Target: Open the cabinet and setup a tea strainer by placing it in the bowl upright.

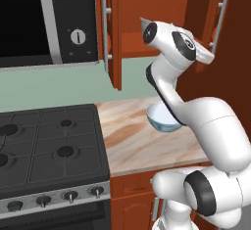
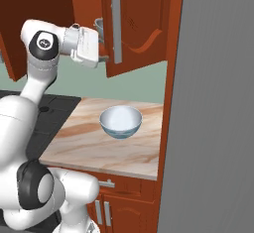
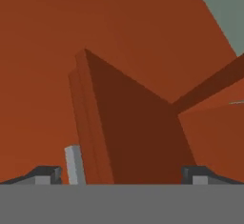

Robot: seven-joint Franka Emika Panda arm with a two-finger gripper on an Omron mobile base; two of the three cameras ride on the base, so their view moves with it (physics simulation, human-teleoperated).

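Hand (image 3: pixel 123 174) is open, its two finger tips spread wide with nothing between them. It is raised to shelf height at the mouth of the cabinet (image 1: pixel 135 40), which I judge to be a line-up for pushing the right door further open. From the hand camera it faces reddish-brown wood, with one door seen edge-on and a short length of silver handle beside the left tip.

Just beyond the hand in the right base view, a small grey cup-shaped thing sits inside the cabinet, partly hidden by the door edge. It looks like the strainer (image 2: pixel 99 26), not yet grasped; its handle is too hidden to make out. The wide fingers suit its round basket.

Both doors stand swung out, the left door (image 1: pixel 113 33) and the right door (image 2: pixel 134 24), so the shelf can be reached but the opening step is still under way.

Below, the bowl (image 2: pixel 120 122) sits upright on the bench (image 2: pixel 89 143), mouth up and empty. It is well below the hand, ready to take the strainer. A stove (image 1: pixel 49 146) adjoins the bench, and a microwave (image 1: pixel 49 18) hangs above it.

Count: one hand, one strainer, one bowl, one cabinet with two doors and one bar handle on each, one microwave with one dial, and one stove with four knobs in view.
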